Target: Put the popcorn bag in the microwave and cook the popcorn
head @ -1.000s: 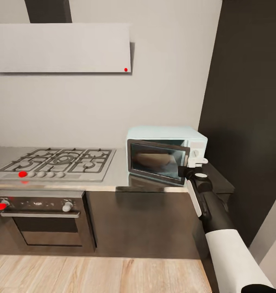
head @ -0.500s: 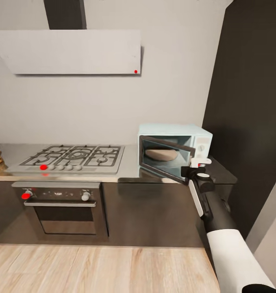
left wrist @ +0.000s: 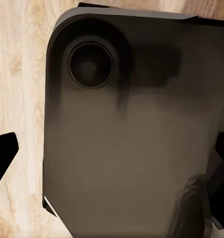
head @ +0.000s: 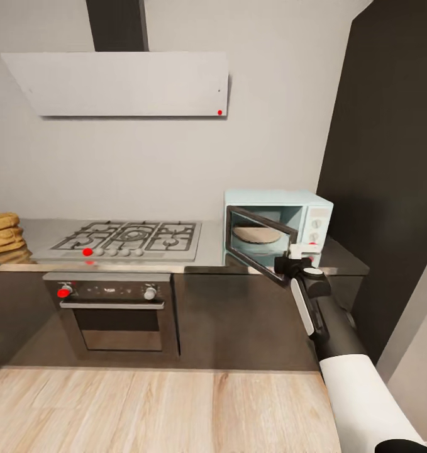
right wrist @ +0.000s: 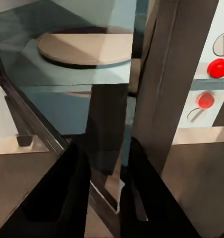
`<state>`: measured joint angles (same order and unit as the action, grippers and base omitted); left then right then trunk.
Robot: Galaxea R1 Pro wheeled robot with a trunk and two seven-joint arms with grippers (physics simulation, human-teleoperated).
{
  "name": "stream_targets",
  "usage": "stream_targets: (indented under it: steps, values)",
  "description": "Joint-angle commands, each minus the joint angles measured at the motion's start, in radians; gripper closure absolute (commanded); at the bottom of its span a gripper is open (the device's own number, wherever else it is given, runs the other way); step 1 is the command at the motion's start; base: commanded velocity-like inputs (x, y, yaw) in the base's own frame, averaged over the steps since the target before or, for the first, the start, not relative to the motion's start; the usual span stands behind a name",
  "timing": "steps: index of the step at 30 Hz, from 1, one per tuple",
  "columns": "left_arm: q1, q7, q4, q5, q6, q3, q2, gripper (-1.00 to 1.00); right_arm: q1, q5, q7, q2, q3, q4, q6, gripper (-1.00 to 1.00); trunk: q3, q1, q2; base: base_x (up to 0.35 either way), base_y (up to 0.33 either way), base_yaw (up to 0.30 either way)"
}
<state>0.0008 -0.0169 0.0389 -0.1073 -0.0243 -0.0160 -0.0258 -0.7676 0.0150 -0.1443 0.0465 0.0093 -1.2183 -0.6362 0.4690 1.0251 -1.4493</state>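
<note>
The right gripper (head: 296,256), white-tipped at the end of a black forearm, is seen in the head view at the free edge of the dark glass door (head: 258,249) of the small pale blue-mint microwave (head: 277,222). In the right wrist view its two dark fingers (right wrist: 72,191) are set on either side of the door's glass edge (right wrist: 108,148), pinching it between them. The door stands partly ajar, swung outward from its hinge on the side nearer the hob, its free edge pointing out over the worktop toward the robot. Inside the cavity a round beige turntable plate (right wrist: 86,47) lies flat. On the control panel two red dots (right wrist: 217,67) are seen beside the white knobs.

The microwave stands on the shiny grey brushed-steel countertop (head: 204,255), its long axis running along the grey wall and its front facing the room, next to a tall dark brown cabinet (head: 389,157). Along the same worktop lies the gas hob with black grates (head: 130,238), over a steel oven with a bar handle (head: 116,307) and under a pale flat extractor hood (head: 125,83). The golden-brown, wrinkled popcorn bag (head: 2,230) rests on the countertop at the far end, beyond the hob, well apart from the right gripper and cut by the picture's edge.

In the left wrist view the left gripper's dark fingertips (left wrist: 4,156) are spread wide apart over a dark rounded body panel (left wrist: 132,129) and the pale wood floor (left wrist: 20,74), with nothing between them.
</note>
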Motion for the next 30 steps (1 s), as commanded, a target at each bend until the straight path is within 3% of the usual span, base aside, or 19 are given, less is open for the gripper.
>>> stream_targets:
  steps: [1, 8, 9, 16, 21, 23, 27, 29, 30]
  values:
    - [0.000, -0.002, 0.001, -0.009, -0.002, -0.001, 0.000, -1.00, -0.001, -0.001, -0.046, 0.000, 0.005, 0.000, -0.005, 1.00, 0.001, 0.000, -0.001, -0.016, 0.015, 0.000]
    - [0.000, -0.002, 0.001, -0.009, -0.002, -0.001, 0.000, -1.00, -0.001, 0.000, -0.045, -0.001, 0.006, 0.000, -0.009, 1.00, 0.001, 0.000, -0.001, -0.002, 0.002, 0.000]
    - [0.001, -0.002, 0.001, -0.009, -0.002, -0.001, 0.000, -1.00, -0.001, 0.000, -0.045, -0.001, 0.006, 0.000, -0.010, -1.00, 0.001, 0.000, -0.001, 0.000, 0.000, 0.000]
    - [0.000, -0.002, 0.001, -0.009, -0.002, -0.001, 0.000, -1.00, -0.001, -0.002, -0.038, -0.003, 0.006, 0.000, -0.023, -1.00, 0.001, 0.000, -0.001, 0.000, 0.000, 0.000]
    - [0.001, -0.002, 0.001, -0.009, -0.002, -0.001, 0.000, -1.00, 0.035, 0.002, -0.014, -0.009, 0.005, -0.030, -0.089, -1.00, 0.001, 0.000, -0.001, 0.000, 0.000, 0.000]
    - [0.001, -0.002, 0.001, -0.009, -0.002, -0.001, 0.000, -1.00, 0.074, 0.002, -0.009, -0.037, 0.004, -0.056, -0.097, -1.00, 0.001, 0.000, -0.001, 0.000, 0.000, 0.000]
    - [0.000, -0.002, 0.001, -0.009, -0.002, 0.001, 0.000, -1.00, 0.167, -0.010, 0.007, -0.119, 0.002, -0.095, -0.107, -1.00, 0.001, 0.000, -0.001, 0.000, 0.000, 0.000]
    - [0.000, -0.002, 0.001, -0.010, -0.002, 0.001, 0.000, -1.00, 0.197, -0.008, 0.012, -0.128, -0.003, -0.095, -0.109, -1.00, 0.001, 0.000, -0.001, 0.000, 0.000, 0.000]
    - [0.000, -0.002, 0.001, -0.011, -0.003, 0.001, 0.000, -1.00, 0.207, -0.007, 0.013, -0.146, -0.018, -0.093, -0.110, -1.00, 0.001, 0.000, -0.001, 0.000, 0.000, 0.000]
